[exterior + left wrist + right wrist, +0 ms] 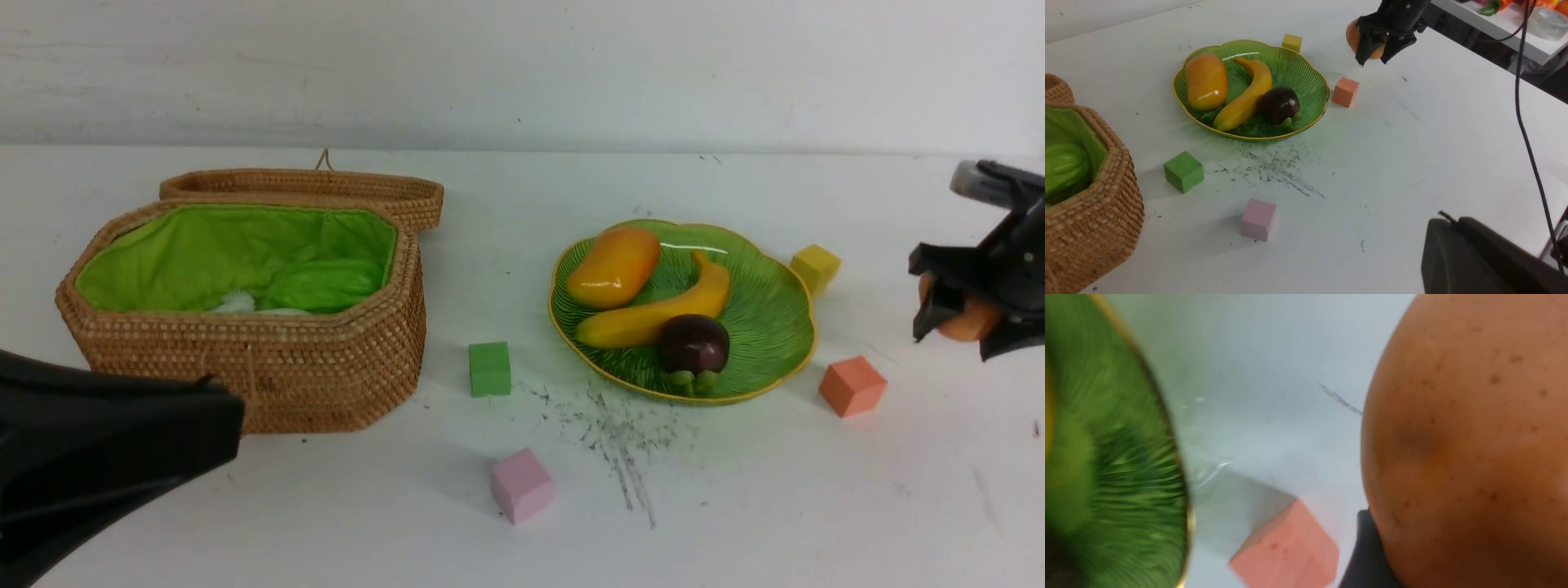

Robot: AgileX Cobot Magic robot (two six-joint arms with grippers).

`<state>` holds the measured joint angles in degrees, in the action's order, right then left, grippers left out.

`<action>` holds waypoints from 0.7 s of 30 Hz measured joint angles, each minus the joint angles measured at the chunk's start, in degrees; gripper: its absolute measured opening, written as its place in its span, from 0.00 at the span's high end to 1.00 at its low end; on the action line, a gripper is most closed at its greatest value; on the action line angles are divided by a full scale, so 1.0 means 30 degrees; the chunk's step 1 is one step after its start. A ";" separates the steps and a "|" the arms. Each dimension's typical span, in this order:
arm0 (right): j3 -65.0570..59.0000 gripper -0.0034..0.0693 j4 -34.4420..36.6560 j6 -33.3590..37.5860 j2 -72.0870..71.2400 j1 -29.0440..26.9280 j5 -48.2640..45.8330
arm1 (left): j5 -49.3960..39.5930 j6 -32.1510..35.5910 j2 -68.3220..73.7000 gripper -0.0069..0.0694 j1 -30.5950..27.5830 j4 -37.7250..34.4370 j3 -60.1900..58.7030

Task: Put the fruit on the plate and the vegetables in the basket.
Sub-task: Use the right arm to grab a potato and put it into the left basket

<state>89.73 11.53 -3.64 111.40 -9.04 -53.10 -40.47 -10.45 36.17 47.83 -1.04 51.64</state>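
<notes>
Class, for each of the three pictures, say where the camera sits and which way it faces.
Front: between the arms, facing forward over basket and plate; both arms show.
Left wrist: on the left arm, across the table towards the plate; dark arm part.
Right wrist: on the right arm, close on the orange ball; dark finger.
All share the plate.

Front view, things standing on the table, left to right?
Wicker basket → green cube → pink cube → green plate → orange-red cube → round orange ball, gripped by the right gripper. Yellow cube left out: it overlaps the plate's rim.
</notes>
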 joint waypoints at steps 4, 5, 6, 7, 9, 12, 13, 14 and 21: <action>0.0000 0.29 0.0663 0.0933 -0.2315 0.0780 -0.0319 | -0.0007 -0.0127 0.0000 0.90 0.0000 0.0705 0.0000; 0.0000 0.29 0.1066 0.1511 -0.2905 0.1315 -0.0319 | -0.0024 -0.0425 0.0000 0.90 0.0000 0.1110 0.0000; 0.0000 0.29 0.1725 0.2387 -0.3540 0.2159 -0.0242 | -0.0105 -0.1052 0.0000 0.90 0.0000 0.1754 0.0000; 0.0040 0.29 0.2457 0.3239 -0.4010 0.3028 -0.0111 | -0.0273 -0.1744 0.0000 0.90 0.0000 0.2436 0.0000; 0.0296 0.29 0.4001 0.4960 -0.4594 0.4854 0.0313 | -0.0855 -0.3285 0.0000 0.90 0.0000 0.3991 0.0000; 0.1359 0.29 0.6769 0.7981 -0.4694 0.8056 0.1729 | -0.2304 -0.6004 -0.0137 0.90 0.0000 0.7018 0.0017; 0.1832 0.29 0.7582 0.8968 -0.4502 0.9227 0.2414 | -0.2855 -0.6950 -0.0266 0.90 0.0000 0.7938 0.0017; 0.2371 0.29 0.8317 0.9942 -0.4182 1.0375 0.3165 | -0.3376 -0.7811 -0.0422 0.90 0.0000 0.8766 0.0017; 0.6663 0.29 1.0495 1.5765 0.0360 1.6103 0.9338 | -0.5616 -1.0707 -0.1214 0.90 0.0000 1.1244 0.0131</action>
<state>109.72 43.02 43.66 112.48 39.27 -25.09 -57.31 -42.57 32.52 47.83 32.69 52.03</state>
